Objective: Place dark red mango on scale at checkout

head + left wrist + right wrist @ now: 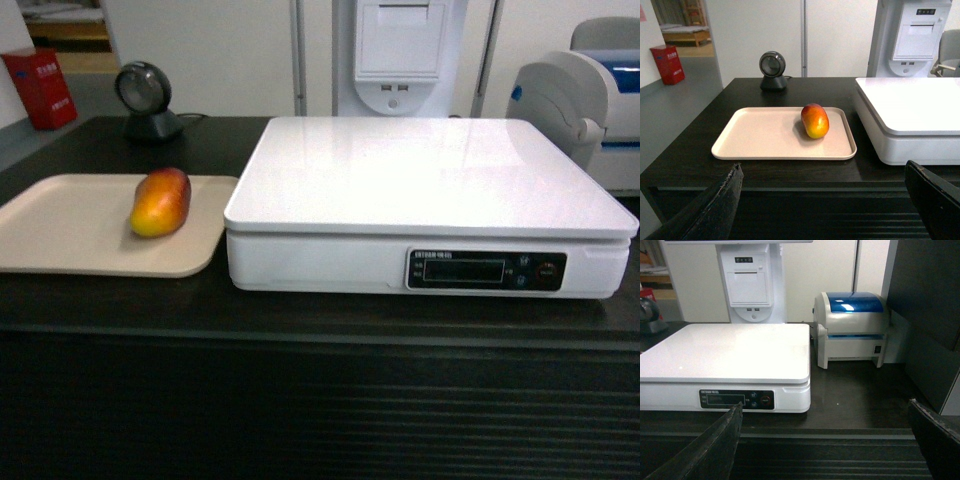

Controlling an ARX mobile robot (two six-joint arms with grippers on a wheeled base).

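Ahead of my released left gripper, dark red mango lies on tray: smooth, rounded, probably slippery, so I'd pinch its middle gently.

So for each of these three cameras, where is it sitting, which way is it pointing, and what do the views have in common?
Head: in front of the checkout, slanting down on scale and tray; no robot parts.
Left wrist: low before the counter, facing the dark red mango; open left gripper frames the bottom.
Right wrist: low, facing the scale and printer; open right gripper shows.
Shared: all see the scale; head and left wrist share the mango.
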